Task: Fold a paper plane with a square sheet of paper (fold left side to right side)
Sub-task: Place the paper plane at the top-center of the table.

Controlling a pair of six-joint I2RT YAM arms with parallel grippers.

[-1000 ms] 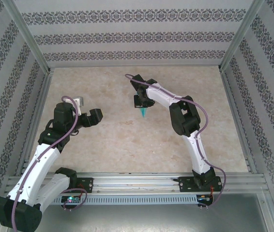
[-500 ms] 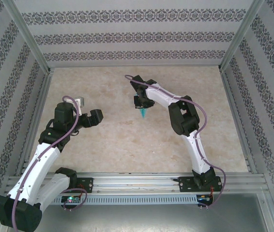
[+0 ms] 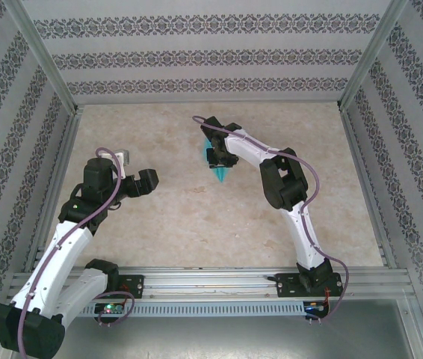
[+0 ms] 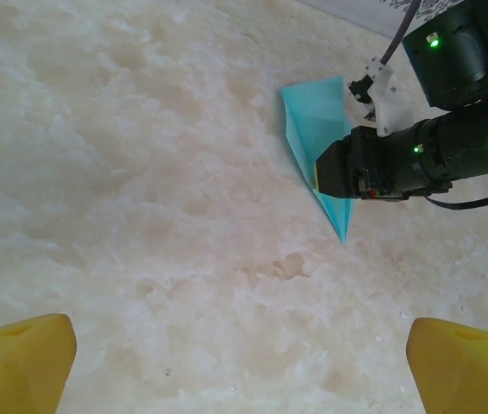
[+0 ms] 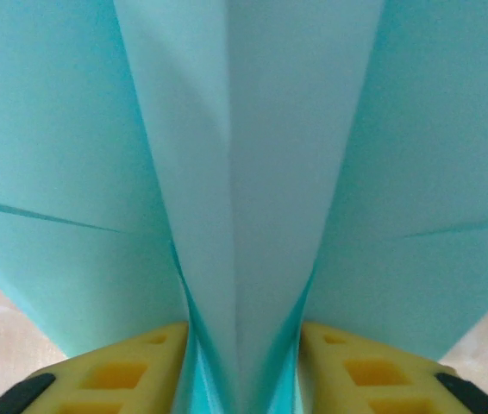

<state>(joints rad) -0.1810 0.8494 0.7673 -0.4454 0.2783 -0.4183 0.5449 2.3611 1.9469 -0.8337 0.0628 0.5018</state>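
One paper plane btwn right pincer fingers, patterned walls around.

A robot lab test cell: a marble-look counter boxed in by aluminium frame posts and patterned wall panels, with two robot arms bolted to a front rail
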